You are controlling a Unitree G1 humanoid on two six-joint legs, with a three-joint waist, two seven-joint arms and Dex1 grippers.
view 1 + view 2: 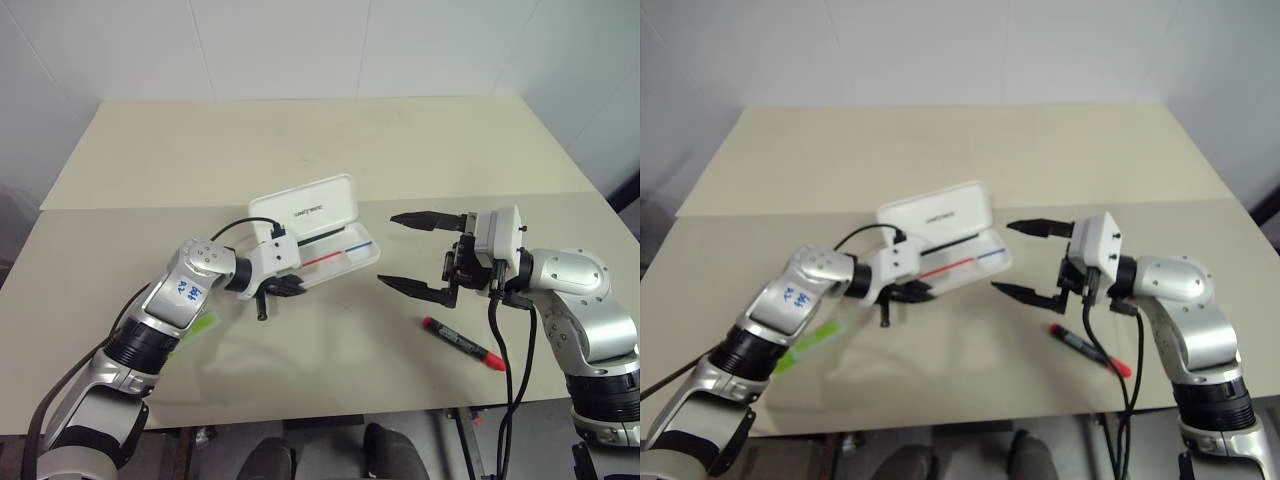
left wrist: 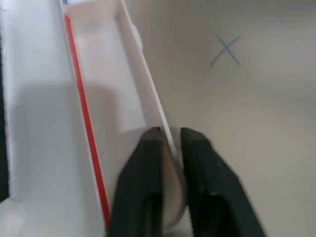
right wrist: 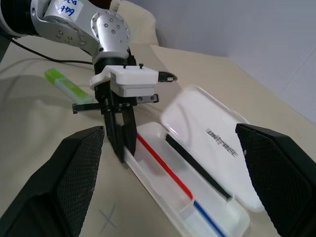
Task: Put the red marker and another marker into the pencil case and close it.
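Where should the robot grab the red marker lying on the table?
Probably around the middle of the red marker, coming straight down from above. It lies flat and slim on the bare table, so the open right gripper can close across its narrow barrel.

Left gripper (image 3: pixel 123 148) on pencil case (image 1: pixel 335 262) near wall blocks that end; rest open

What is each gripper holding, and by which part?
Left gripper pinches the pencil case's front tray wall near one end. Right gripper is open, holding nothing.
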